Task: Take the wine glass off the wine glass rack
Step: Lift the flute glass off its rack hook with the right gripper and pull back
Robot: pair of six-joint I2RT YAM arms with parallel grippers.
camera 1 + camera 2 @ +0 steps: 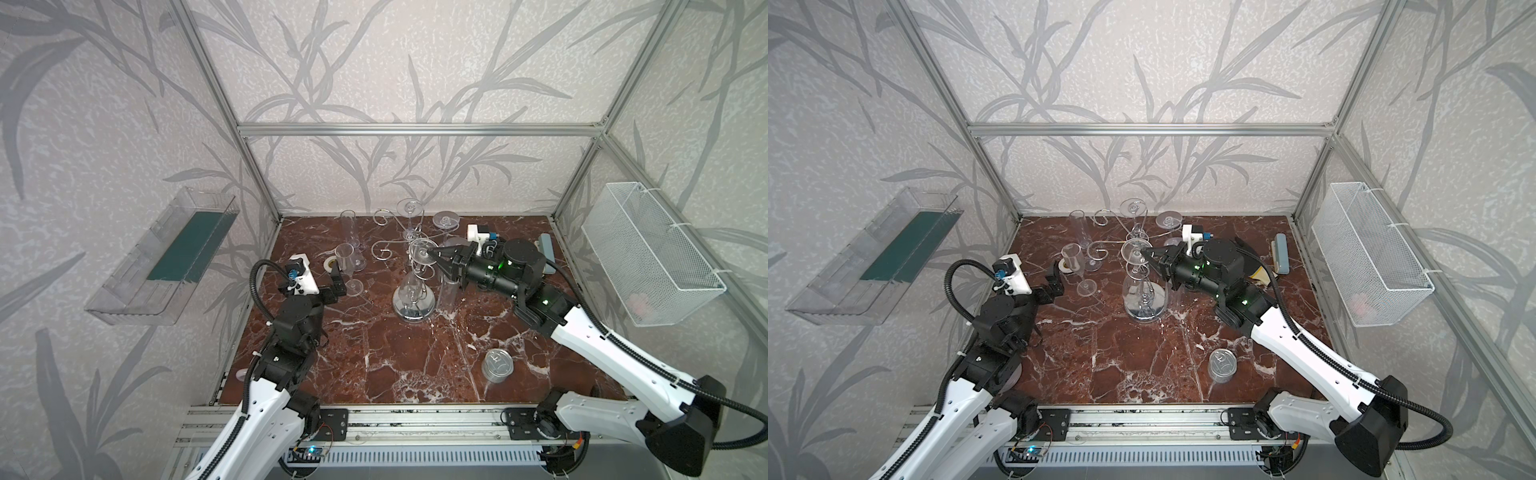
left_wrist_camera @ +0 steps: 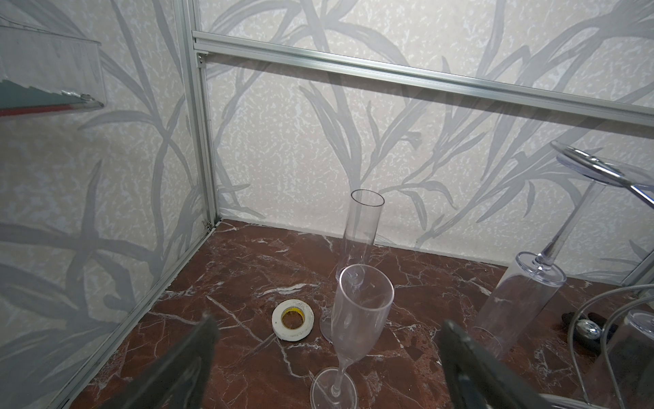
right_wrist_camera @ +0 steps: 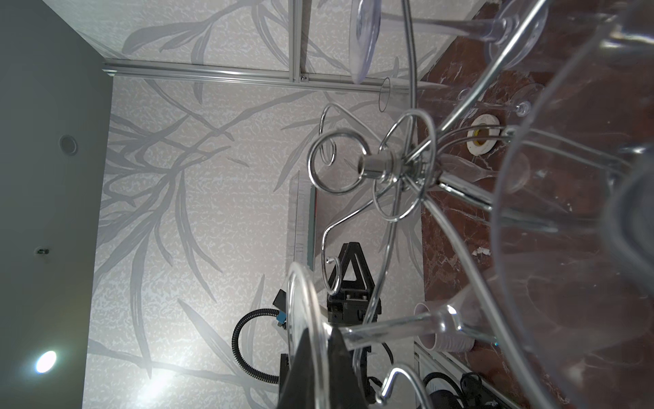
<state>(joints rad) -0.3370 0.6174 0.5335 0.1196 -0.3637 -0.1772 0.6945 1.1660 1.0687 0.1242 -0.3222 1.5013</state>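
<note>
Table (image 1: 374, 365) of red marble carries the chrome rack (image 1: 413, 316) at its middle, with glasses hanging bowl-down from its curled arms. The wine glass (image 1: 419, 250) hangs high on the rack's front side. It looks light, thin, slick and easily cracked, so its flat round foot seems the safest hold. The right fingers (image 3: 318, 375) are pinched tight on that foot's rim. The left fingers (image 2: 191, 357) stand wide and empty, well to the left.
</note>
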